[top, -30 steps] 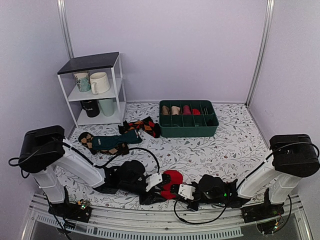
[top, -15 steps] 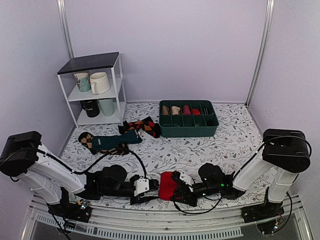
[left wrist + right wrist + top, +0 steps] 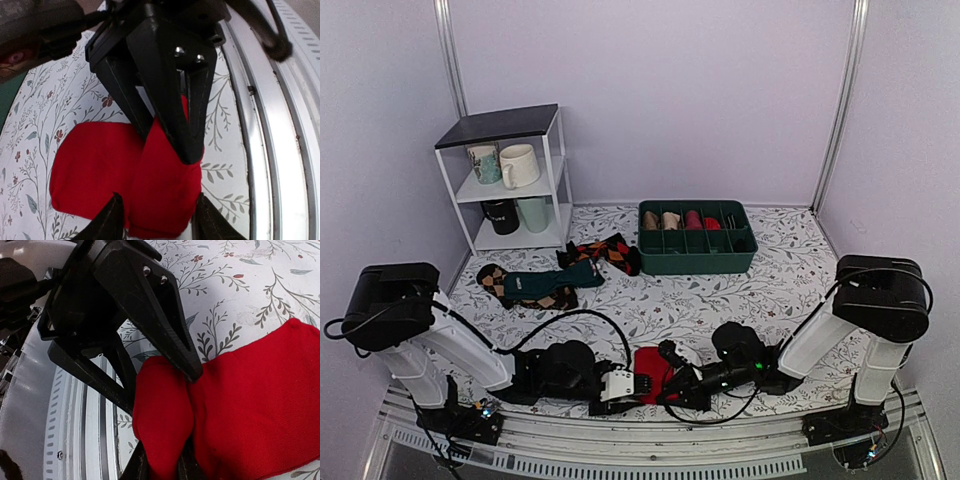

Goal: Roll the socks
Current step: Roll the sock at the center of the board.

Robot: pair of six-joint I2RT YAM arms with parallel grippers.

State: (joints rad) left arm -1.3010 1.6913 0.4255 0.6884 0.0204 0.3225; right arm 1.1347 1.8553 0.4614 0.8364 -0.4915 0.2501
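Note:
The red socks (image 3: 651, 366) lie bunched on the flowered cloth near the front edge, between both grippers. In the left wrist view the socks (image 3: 100, 170) have a raised fold running toward the camera. My left gripper (image 3: 157, 222) has a finger on each side of the near end of that fold, closing on it. My right gripper (image 3: 161, 467) pinches the same fold from the opposite end, and its black fingers (image 3: 165, 85) come in from the top of the left wrist view. In the top view the left gripper (image 3: 636, 386) and the right gripper (image 3: 672, 384) almost touch.
The metal front rail (image 3: 650, 445) runs just in front of the grippers (image 3: 280, 150). A dark teal sock (image 3: 545, 283) and argyle socks (image 3: 605, 252) lie at the back left. A green divided tray (image 3: 695, 264) stands at the back. A white shelf (image 3: 510, 125) holds mugs.
Both grippers have closed in on the red socks from either side. The socks have gone from a flat patch to a narrower bunch, shifted slightly left toward the front edge.

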